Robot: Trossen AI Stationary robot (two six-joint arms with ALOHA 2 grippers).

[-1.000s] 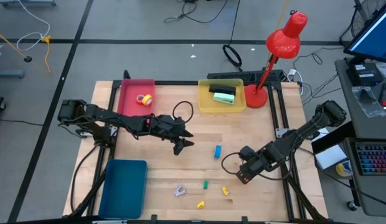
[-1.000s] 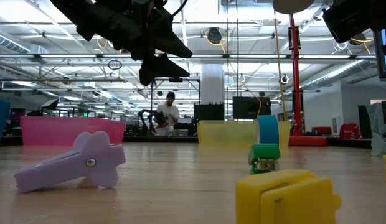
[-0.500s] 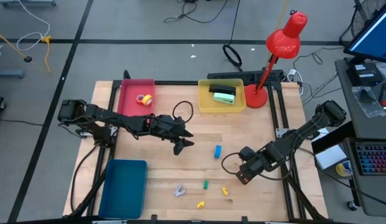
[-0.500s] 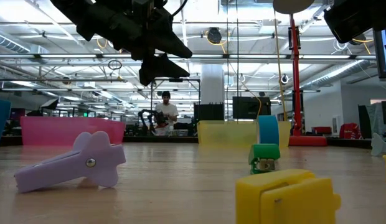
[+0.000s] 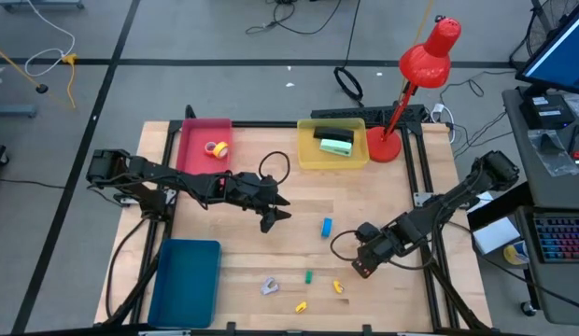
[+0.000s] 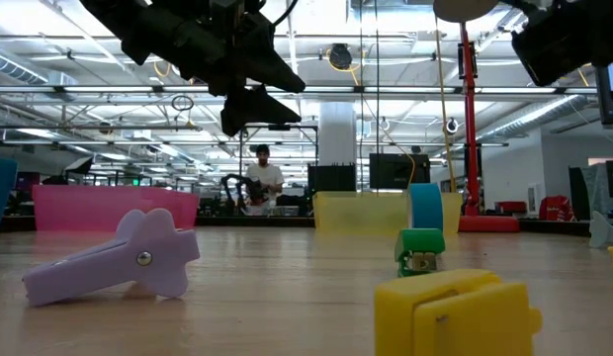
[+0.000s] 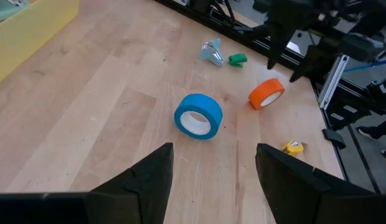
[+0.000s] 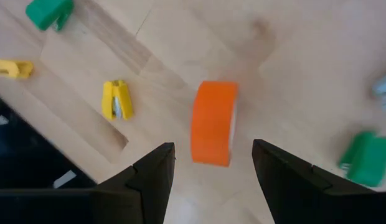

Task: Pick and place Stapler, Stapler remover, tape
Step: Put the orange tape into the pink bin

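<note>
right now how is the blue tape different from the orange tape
The blue tape sits ahead of the open left gripper; the orange tape stands on edge below the open right gripper. Blue's white core hole shows; orange shows mostly its band. Both are small rolls on the wooden table, ungripped.

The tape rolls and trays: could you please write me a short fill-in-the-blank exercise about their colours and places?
1. The far-left tray, which holds the yellow tape roll, is ____.
2. The tape roll standing on its edge below the open right pincer is ____.
3. The far-middle tray, which holds the stapler, is ____.
4. The blue tape roll lies on the bare ____, in no tray.

Missing words: pink; orange; yellow; table
</note>
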